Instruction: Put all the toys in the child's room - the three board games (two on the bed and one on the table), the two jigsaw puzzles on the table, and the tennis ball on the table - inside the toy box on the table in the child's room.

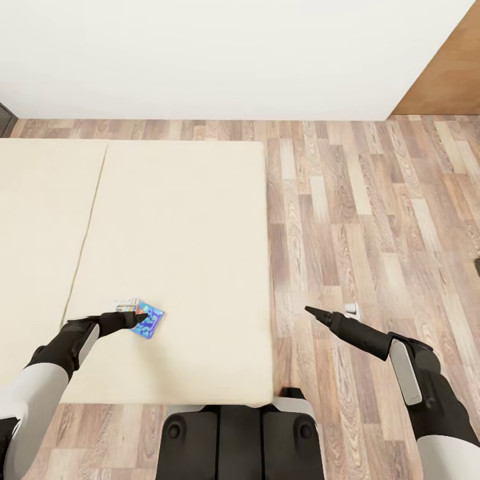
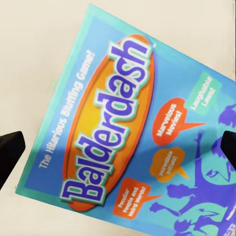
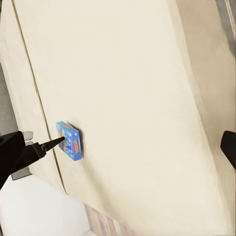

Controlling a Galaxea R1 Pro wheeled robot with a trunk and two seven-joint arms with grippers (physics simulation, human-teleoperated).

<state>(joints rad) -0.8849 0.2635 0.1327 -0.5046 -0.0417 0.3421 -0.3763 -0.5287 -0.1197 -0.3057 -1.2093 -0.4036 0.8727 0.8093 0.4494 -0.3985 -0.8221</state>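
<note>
Head view: flat blue board game (image 1: pixel 148 321).

Both end effectors (image 1: pixel 133 320) (image 1: pixel 331 313) open, outstretched.

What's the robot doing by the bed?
It's reaching for a toy. The left gripper hangs right over the small blue board game lying flat on the beige bed, with its jaws open on either side of the box, not closed on it yet. The right gripper is open too, holding nothing, out over the wood floor.

Blue board game (image 1: pixel 148 321) flat on bed (image 1: pixel 180 220)
</note>
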